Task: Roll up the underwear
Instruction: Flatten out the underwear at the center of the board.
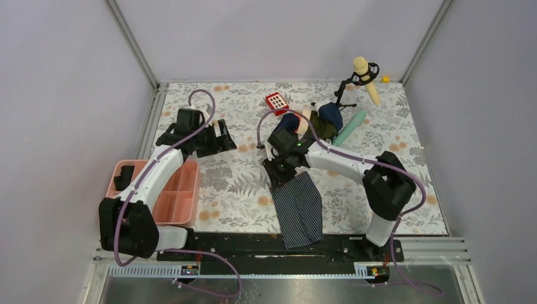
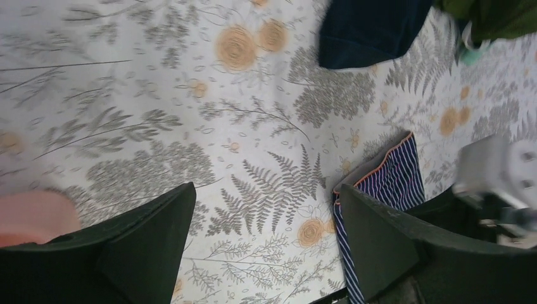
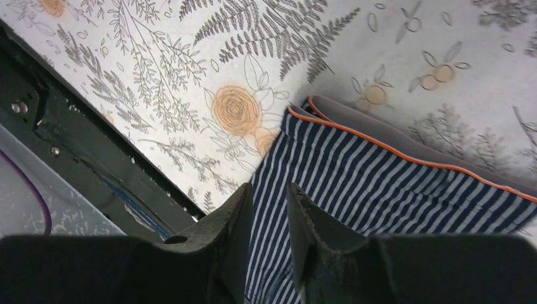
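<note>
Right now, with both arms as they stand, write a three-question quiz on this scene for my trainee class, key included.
1. True or false: the underwear is already rolled up.
2. Which gripper is at its waistband end? A: left. B: right.
3. Fill in: the left gripper's jaws stand ____.
Key: 1 false, it lies unrolled. 2 B, the right gripper. 3 open.

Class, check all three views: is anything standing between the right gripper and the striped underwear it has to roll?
Nothing visible. The right gripper sits directly over the underwear near its orange-trimmed end, jaws slightly apart, with only striped cloth showing between them.
</note>
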Robot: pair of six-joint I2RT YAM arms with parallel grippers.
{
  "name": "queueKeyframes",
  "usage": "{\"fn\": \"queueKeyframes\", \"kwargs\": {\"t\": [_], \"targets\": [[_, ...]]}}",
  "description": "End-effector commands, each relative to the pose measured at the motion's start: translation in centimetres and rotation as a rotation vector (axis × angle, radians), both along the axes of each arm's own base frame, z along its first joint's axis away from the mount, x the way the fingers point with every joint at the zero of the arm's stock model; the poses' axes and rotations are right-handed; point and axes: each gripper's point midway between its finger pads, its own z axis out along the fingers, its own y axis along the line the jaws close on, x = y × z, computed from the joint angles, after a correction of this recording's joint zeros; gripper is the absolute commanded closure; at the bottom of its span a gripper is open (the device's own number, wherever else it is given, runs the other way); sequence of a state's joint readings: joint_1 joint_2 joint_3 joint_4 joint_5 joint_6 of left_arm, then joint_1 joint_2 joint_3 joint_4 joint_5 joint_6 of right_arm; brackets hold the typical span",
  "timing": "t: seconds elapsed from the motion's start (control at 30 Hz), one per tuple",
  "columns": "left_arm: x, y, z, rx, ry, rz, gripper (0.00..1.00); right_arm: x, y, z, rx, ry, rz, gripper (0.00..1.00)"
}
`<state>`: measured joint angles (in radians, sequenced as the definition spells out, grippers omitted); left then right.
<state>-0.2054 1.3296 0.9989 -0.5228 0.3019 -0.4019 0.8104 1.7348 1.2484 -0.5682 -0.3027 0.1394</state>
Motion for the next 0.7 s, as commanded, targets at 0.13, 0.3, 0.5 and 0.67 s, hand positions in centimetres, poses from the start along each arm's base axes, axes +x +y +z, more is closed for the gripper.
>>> {"fn": "queueKeyframes", "kwargs": {"t": [0.13, 0.3, 0.5, 0.67], "targets": [[-1.2, 4.1, 2.8, -0.013, -0.021, 0.156, 0.14, 0.8, 2.9, -1.6, -0.114, -0.035, -0.111, 0.55], [-2.2, 4.5, 2.9, -0.041, -0.038, 0.176, 0.13, 1.6, 3.3, -2.6, -0.175, -0.075, -0.152, 0.55], [-2.9, 4.9, 2.7, -0.050, -0.049, 0.188, 0.13, 0.8, 2.4, -3.9, -0.232, -0.042, -0.173, 0.55], [-2.8, 4.9, 2.4, -0.068, -0.043, 0.194, 0.13, 0.4, 2.4, -5.3, -0.254, -0.023, -0.171, 0.57]]}}
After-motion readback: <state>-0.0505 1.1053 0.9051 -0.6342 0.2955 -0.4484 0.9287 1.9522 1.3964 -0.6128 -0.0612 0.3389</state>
